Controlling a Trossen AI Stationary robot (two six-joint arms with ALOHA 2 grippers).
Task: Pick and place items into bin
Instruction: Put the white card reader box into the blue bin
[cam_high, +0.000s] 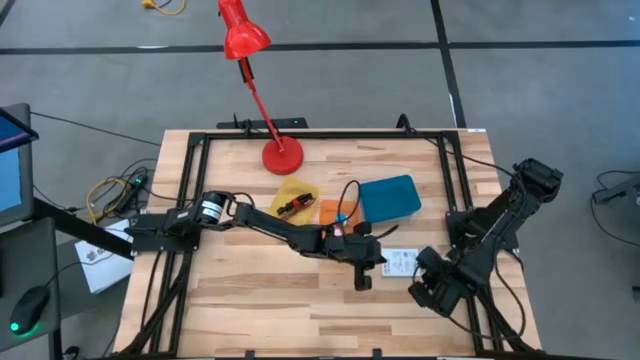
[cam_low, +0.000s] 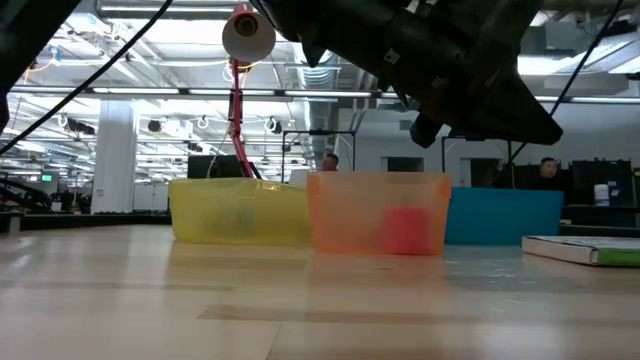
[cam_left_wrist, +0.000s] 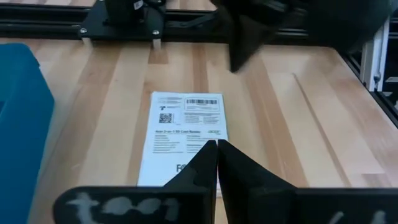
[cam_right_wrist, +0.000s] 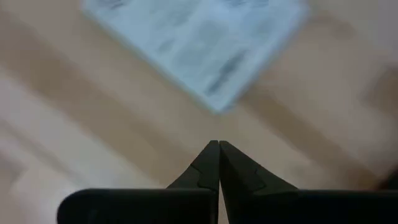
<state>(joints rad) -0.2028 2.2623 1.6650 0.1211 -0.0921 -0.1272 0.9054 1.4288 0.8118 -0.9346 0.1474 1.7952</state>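
A flat white printed packet (cam_high: 400, 262) lies on the table near its right side; it also shows as the packet (cam_left_wrist: 186, 134), the blurred packet (cam_right_wrist: 199, 43) and the packet's edge (cam_low: 580, 248). My left gripper (cam_left_wrist: 216, 146) is shut and reaches across from the left, its tips (cam_high: 364, 282) just left of the packet and above its near end. I see no touch. My right gripper (cam_right_wrist: 217, 144) (cam_high: 425, 290) is shut over bare wood, just right of the packet. A black-and-red bundle (cam_high: 290, 207) lies in the yellow bin (cam_high: 300, 190). A pink-red item (cam_low: 405, 230) sits in the orange bin (cam_low: 345, 205).
Yellow, orange (cam_high: 328, 212) and blue (cam_high: 390, 197) bins stand in a row at mid-table. A red desk lamp (cam_high: 282, 157) stands behind them on the far side. A black frame rail (cam_high: 300, 135) edges the table. Bare wood lies toward the near edge. People show far behind (cam_low: 548, 170).
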